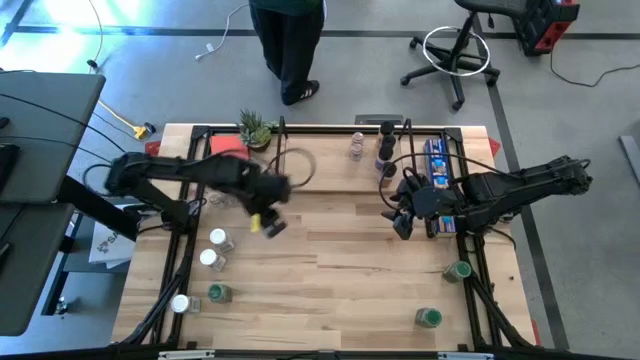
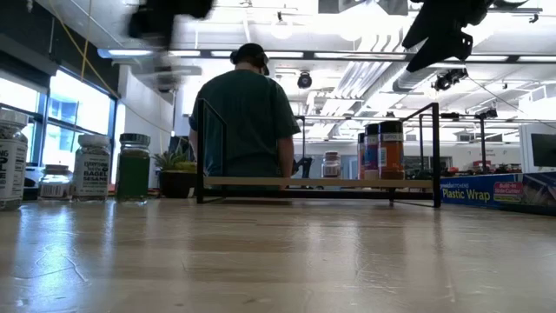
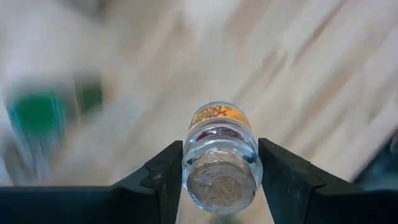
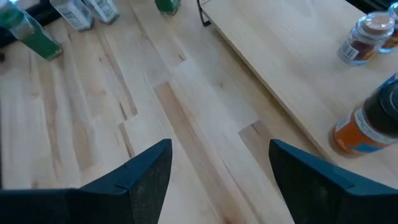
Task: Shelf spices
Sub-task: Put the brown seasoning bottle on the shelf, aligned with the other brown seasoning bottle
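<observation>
Spice jar [image 3: 219,160] clamped in left gripper [image 3: 221,180], long axis along fingers; right gripper [image 4: 217,168] open, empty.

A grey floor [image 1: 360,50] surrounds the wooden table [image 1: 340,290]. A rolling office chair [image 1: 455,45] stands at far right. Bright windows [image 2: 65,122] line the left wall, and ducts [image 2: 365,74] cross the lit white ceiling.
</observation>
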### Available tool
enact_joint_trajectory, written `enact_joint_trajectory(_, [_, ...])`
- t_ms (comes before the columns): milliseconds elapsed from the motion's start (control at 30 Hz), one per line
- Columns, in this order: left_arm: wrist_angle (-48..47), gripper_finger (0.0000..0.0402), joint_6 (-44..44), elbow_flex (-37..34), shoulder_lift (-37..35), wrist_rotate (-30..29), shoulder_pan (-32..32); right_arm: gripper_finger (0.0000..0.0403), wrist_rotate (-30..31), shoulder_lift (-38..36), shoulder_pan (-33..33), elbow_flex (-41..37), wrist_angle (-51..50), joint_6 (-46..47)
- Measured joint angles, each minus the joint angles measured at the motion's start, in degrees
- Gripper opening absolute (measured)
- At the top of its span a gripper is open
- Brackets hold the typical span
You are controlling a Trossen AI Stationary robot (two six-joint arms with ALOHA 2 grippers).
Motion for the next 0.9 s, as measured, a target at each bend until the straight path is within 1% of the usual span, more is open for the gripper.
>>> enact_joint_trajectory(100, [2.67,0.0167,6.68,9.51,8.34,-3.85,2.26,0.0263,0.44,-0.44,0.00,3.13,-2.99,3.00])
enact_joint_trajectory(233, [5.06,0.0167,14.09,20.82,19.71,-4.89,6.08,0.0263,3.00,-0.78,0.02,10.34,-10.50,3.56])
enact_joint_trajectory(333, [5.91,0.0167,17.04,27.82,28.02,-6.45,8.99,0.0263,6.63,-0.85,0.00,16.45,-16.65,3.55])
enact_joint_trajectory(467, [9.03,0.0167,20.80,35.02,37.58,-6.67,11.91,0.0263,11.43,-0.85,0.00,22.94,-21.01,3.56])
enact_joint_trajectory(567, [11.26,0.0167,21.01,39.29,42.90,-6.66,13.81,0.0263,14.27,-0.87,0.00,26.15,-22.56,3.54])
enact_joint_trajectory(667, [11.46,0.0167,21.16,42.69,46.83,-7.24,15.50,0.0263,15.71,-0.86,0.00,27.56,-23.10,3.56])
enact_joint_trajectory(767, [12.84,0.0177,22.16,44.23,49.10,-7.35,17.00,0.0263,15.88,-0.82,0.00,27.67,-23.17,3.66])
enact_joint_trajectory(900, [15.60,0.0188,24.45,44.46,50.16,-7.80,18.20,0.0263,15.86,-0.57,0.00,27.62,-24.75,5.90])
